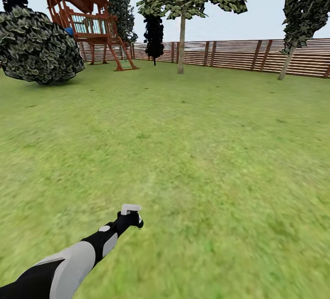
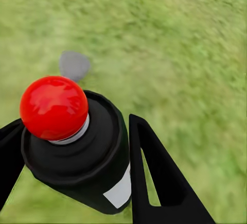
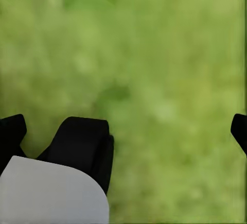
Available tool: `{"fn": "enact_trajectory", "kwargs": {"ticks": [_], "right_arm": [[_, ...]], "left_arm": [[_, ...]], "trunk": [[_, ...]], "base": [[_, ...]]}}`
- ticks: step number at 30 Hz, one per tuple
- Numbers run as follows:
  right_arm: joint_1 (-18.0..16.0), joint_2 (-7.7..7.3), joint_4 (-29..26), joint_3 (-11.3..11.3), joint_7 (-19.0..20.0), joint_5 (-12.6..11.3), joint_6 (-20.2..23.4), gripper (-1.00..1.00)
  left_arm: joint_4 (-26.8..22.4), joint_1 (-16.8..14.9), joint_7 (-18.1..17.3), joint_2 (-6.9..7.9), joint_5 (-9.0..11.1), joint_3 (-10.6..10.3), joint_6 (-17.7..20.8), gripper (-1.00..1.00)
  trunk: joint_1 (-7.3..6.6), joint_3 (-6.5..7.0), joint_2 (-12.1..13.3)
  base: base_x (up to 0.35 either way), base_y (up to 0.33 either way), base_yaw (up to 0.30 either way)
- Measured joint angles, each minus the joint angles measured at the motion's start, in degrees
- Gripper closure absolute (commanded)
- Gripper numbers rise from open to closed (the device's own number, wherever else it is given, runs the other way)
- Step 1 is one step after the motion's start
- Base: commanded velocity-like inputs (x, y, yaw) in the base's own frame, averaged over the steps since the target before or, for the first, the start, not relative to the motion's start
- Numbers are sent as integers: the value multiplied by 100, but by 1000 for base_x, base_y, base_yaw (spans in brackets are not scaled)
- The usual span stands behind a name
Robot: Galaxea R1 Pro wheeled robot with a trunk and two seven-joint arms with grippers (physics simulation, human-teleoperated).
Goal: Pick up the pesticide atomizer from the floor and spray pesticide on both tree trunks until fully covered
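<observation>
Left hand is clamped around the pesticide atomizer, held low over the grass. Right hand hangs over grass too, fingers spread wide. Farther out are a tree, playhouse and fence.

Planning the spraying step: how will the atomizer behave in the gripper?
The atomizer looks rigid, so likely won't deform. Its round smooth body may twist between the left gripper's flat fingers. Small, probably light.
</observation>
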Motion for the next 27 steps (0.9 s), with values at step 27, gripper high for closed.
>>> {"fn": "enact_trajectory", "kwargs": {"ticks": [27], "right_arm": [[0,0,7,0,0,2,7,-100]], "left_arm": [[-8,0,-1,6,10,0,0,100]], "trunk": [[0,0,0]], "base": [[350,0,0]]}}
